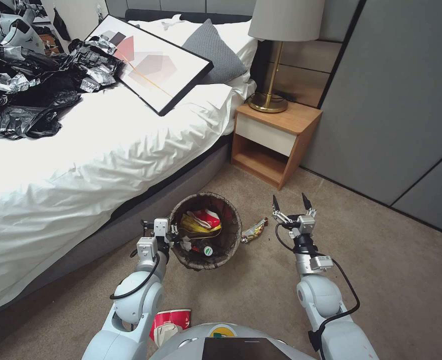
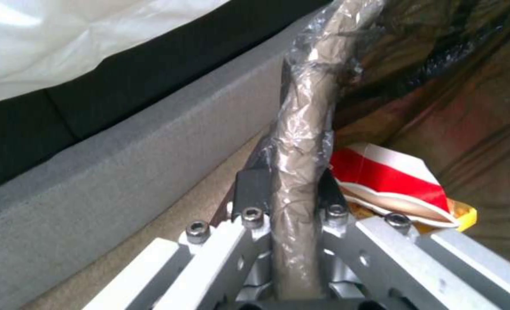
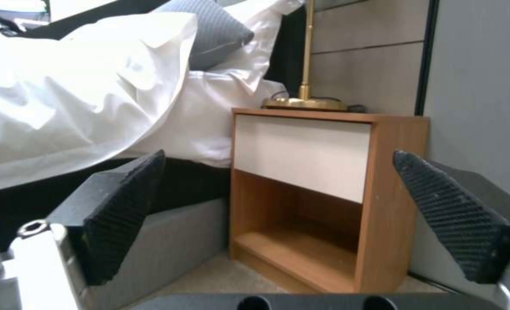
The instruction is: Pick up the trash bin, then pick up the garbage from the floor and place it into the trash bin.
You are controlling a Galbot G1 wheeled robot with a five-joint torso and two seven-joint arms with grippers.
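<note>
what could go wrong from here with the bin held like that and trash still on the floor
1. The left tool pinches only the bag-covered rim of the bin; the bag could slip or the bin tilt and spill.
2. The wrapper lies right beside the bin, so the open right tool might bump the bin when reaching for it.
3. The cup sits close to the robot's base, an awkward reach that could be missed.
</note>
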